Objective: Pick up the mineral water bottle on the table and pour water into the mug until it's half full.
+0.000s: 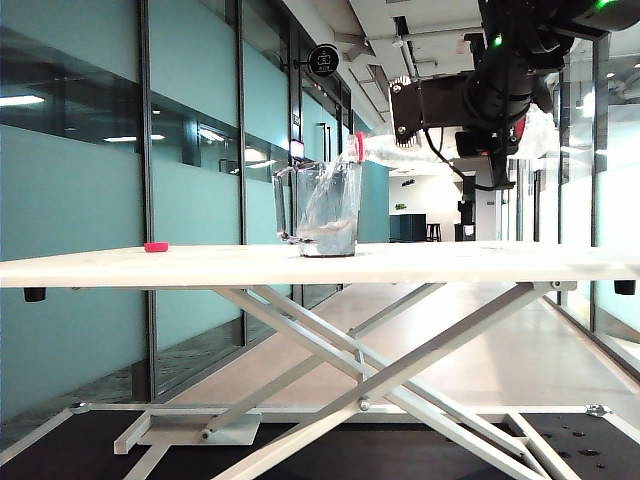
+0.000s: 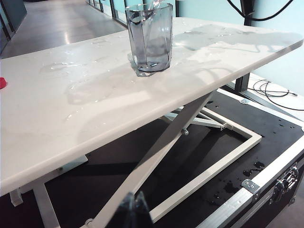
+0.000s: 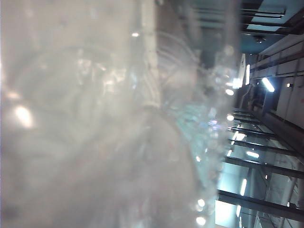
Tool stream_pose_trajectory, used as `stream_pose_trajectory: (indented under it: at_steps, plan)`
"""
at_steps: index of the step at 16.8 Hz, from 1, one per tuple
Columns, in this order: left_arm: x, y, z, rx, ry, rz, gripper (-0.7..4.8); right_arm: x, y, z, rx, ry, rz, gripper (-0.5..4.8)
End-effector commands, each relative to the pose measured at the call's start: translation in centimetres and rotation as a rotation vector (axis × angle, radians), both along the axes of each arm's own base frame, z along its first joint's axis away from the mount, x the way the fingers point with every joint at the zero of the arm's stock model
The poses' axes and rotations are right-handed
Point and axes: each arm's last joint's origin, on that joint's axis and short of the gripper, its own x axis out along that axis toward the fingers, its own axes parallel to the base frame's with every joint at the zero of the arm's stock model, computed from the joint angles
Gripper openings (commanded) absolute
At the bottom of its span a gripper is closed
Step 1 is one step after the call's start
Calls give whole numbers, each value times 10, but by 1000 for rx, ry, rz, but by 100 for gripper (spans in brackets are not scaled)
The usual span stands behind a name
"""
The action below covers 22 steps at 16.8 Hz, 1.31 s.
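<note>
Glass-walled corridor behind, the long white counter (image 1: pixel 450 262) carries the clear handled mug (image 1: pixel 328 208). Above it, the right gripper (image 1: pixel 478 112) clamps the clear plastic bottle (image 1: pixel 405 150), tipped level, mouth at the rim: pouring. Next, judge half-full, then right the bottle. The left wrist view shows spilled water; the left gripper's (image 2: pixel 133 211) jaws look nearly together, empty.

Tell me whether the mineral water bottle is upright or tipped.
Tipped. In the exterior view the mineral water bottle lies nearly level in the right end effector, its pinkish-red neck over the rim of the mug.
</note>
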Motion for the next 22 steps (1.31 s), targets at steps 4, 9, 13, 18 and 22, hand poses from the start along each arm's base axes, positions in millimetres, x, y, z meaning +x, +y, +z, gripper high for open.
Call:
stream_pose_trajectory:
  at_steps: [4,9,13,18,22]
  plan:
    - [0,0,0,2,3,-3,-5,-1,0,14,5,-74,3,94]
    - [0,0,0,2,3,-3,-5,-1,1,14,105,-76,-8,94]
    - [0,0,0,2,3,-3,-5,-3,6,9,499,-20,-11,91]
    - [0,0,0,2,4,-4,-5,7,-21,5,1255,97,94,46]
    - [0,0,0,2,3,-4,-5,17,-45,-23,1510,175,217,18]
